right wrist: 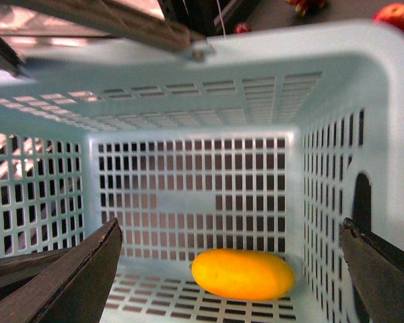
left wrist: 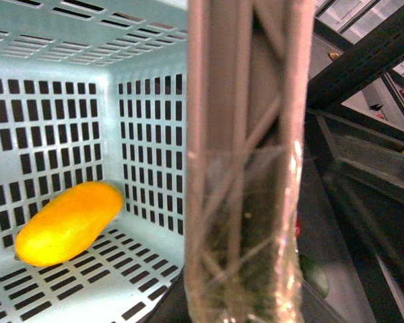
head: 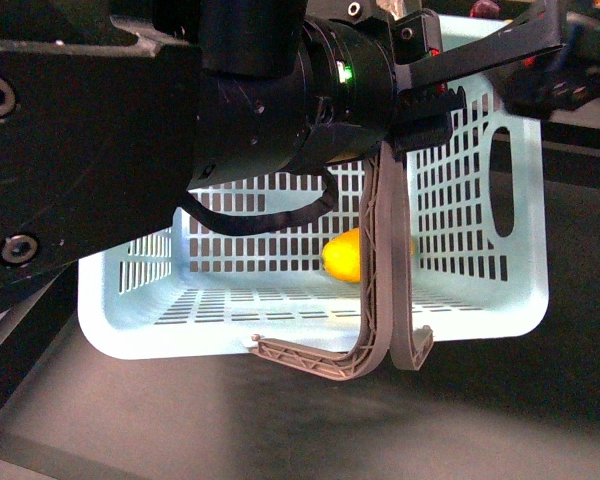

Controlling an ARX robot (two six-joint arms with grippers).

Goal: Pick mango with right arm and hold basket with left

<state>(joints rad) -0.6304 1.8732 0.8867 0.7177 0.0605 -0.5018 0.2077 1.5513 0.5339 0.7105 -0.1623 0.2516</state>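
The light blue basket (head: 480, 310) stands on the dark table with the yellow-orange mango (head: 342, 258) lying on its slotted floor. My left gripper (head: 420, 112) is shut on the grey-brown handle (head: 382, 250), which rises from the near rim. In the left wrist view the taped handle (left wrist: 246, 202) fills the middle, with the mango (left wrist: 69, 223) beyond it. My right gripper (right wrist: 229, 232) is open above the basket's mouth. Its black fingers (right wrist: 67, 282) stand wide apart on either side of the mango (right wrist: 242, 274), well above it. Part of my right arm (head: 545, 80) shows at the top right.
A red apple (right wrist: 398, 15) and small red things (right wrist: 241, 28) lie outside the basket beyond its far rim. The second handle (head: 310, 358) hangs over the near rim. Dark table surface (head: 280, 425) lies in front. My bulky left arm (head: 130, 140) blocks the upper left.
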